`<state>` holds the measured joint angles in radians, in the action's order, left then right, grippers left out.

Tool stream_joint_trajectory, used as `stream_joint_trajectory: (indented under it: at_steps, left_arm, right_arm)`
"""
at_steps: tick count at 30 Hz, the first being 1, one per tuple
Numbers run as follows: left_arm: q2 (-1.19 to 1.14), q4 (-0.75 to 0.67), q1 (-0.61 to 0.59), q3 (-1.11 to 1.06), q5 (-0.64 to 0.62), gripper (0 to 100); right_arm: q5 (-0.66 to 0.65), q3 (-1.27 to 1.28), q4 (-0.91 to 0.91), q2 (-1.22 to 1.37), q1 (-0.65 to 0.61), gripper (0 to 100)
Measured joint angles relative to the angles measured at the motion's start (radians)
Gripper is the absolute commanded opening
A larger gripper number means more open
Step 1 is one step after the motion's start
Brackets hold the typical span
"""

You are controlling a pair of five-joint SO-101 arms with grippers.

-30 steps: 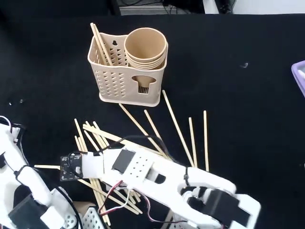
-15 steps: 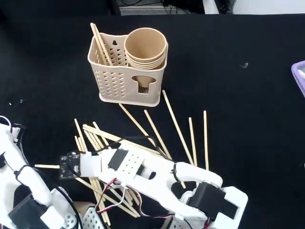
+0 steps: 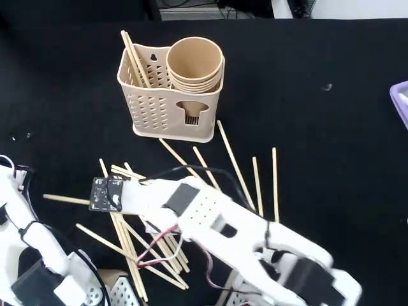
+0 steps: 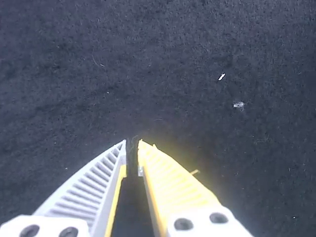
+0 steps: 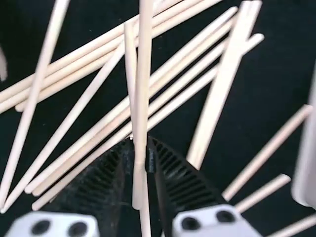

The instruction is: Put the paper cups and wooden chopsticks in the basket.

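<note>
The beige basket (image 3: 167, 102) stands at the back of the table. A stack of paper cups (image 3: 195, 62) fills one compartment and two wooden chopsticks (image 3: 135, 58) lean in the other. My right gripper (image 5: 139, 148) is shut on one chopstick (image 5: 142, 84), held above the loose pile (image 5: 89, 133). In the high view my right arm (image 3: 204, 217) stretches across the pile (image 3: 137, 229), and the held chopstick (image 3: 64, 199) sticks out past its wrist. My left gripper (image 4: 132, 145) is shut on nothing over bare black table.
More loose chopsticks (image 3: 256, 178) lie fanned out in front of the basket. My left arm (image 3: 32, 255) sits at the front left corner. A purple object (image 3: 400, 99) pokes in at the right edge.
My right gripper has lifted a chopstick off the pile and holds it just above. The left arm has not moved.
</note>
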<state>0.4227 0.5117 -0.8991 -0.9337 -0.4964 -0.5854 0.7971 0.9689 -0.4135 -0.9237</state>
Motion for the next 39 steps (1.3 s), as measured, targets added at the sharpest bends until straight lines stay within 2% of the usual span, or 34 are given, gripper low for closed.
stream_joint_trajectory:
  at_steps: [7,11,16,19,27,35,39]
  left_arm:
    - [0.000,0.000,-0.002,0.000,-0.003,5]
    - [0.000,0.000,-0.002,0.000,-0.003,5]
    - [0.000,-0.002,-0.002,-0.014,-0.003,5]
    - [0.002,-0.003,-0.002,-0.014,-0.003,5]
    - [0.002,-0.003,-0.002,-0.014,-0.003,5]
    - [0.002,-0.003,-0.002,-0.014,-0.003,5]
    - [0.002,-0.003,-0.002,-0.014,-0.003,5]
  right_arm:
    - [0.000,-0.017,0.008,-0.330,0.115,1.1]
    - [0.021,-0.048,-0.107,-0.491,0.227,1.1]
    - [0.253,-0.048,-0.358,-0.571,0.327,1.1]
    - [0.341,-0.048,-0.434,-0.572,0.330,1.1]
    - [0.368,-0.121,-0.582,-0.477,0.331,1.1]
    - [0.370,-0.201,-0.951,-0.238,0.331,1.1]
    - [0.370,-0.269,-1.074,-0.101,0.331,1.1]
